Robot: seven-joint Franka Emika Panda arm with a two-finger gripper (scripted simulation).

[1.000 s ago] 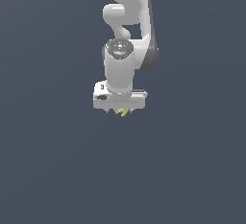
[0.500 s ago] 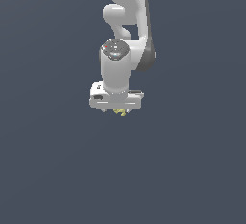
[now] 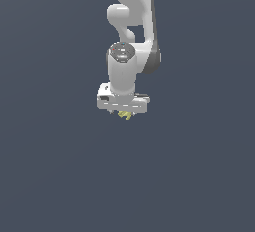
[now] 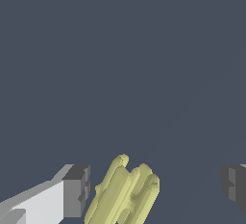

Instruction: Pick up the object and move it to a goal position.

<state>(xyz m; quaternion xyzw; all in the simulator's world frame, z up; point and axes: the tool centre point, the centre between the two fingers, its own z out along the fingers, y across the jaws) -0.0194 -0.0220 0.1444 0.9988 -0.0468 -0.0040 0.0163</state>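
Exterior view: the white arm (image 3: pixel 130 32) is seen reaching down from the top, the gripper (image 3: pixel 125 112) pointed downward over a plain dark grey ground (image 3: pixel 50 166). The pale-yellow lobed object (image 3: pixel 125 115) is partly seen just under the gripper's body. Wrist view: the fingers (image 4: pixel 76 191) are held spread wide. The object (image 4: pixel 126 194) is found between them, just beside one finger, well apart from the other (image 4: pixel 234 185). Contact with either finger cannot be told.
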